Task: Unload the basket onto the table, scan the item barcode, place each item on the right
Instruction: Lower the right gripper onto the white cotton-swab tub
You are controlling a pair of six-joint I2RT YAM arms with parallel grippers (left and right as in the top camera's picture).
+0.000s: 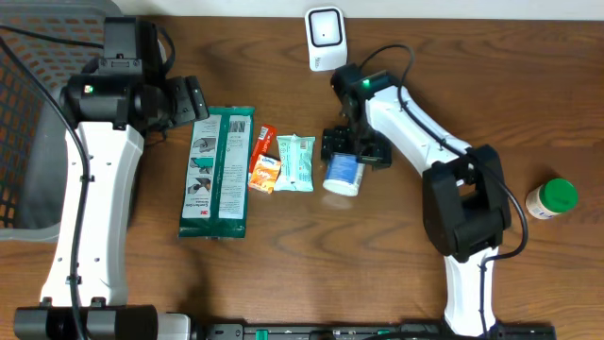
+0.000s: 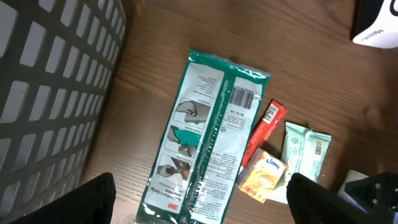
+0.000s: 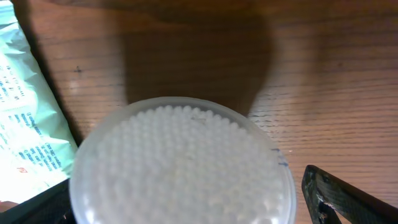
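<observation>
A basket (image 1: 38,113) stands at the counter's (image 1: 283,274) left edge. Right of it runs a row: long packet (image 1: 219,170), thin stick (image 1: 261,146) with a small packet (image 1: 266,176) just before it, pouch (image 1: 295,162), then a tub (image 1: 343,175) just beside the pouch. The scanner (image 1: 325,38) sits behind the tub, and a bottle (image 1: 550,198) is far right, well apart.

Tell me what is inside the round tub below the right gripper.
The round tub shows tightly packed small white tips, probably cotton swabs. Anything beneath that layer is covered.

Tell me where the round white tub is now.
In the overhead view, the round white tub sits right of centre, just right of the mint tissue pack.
</observation>
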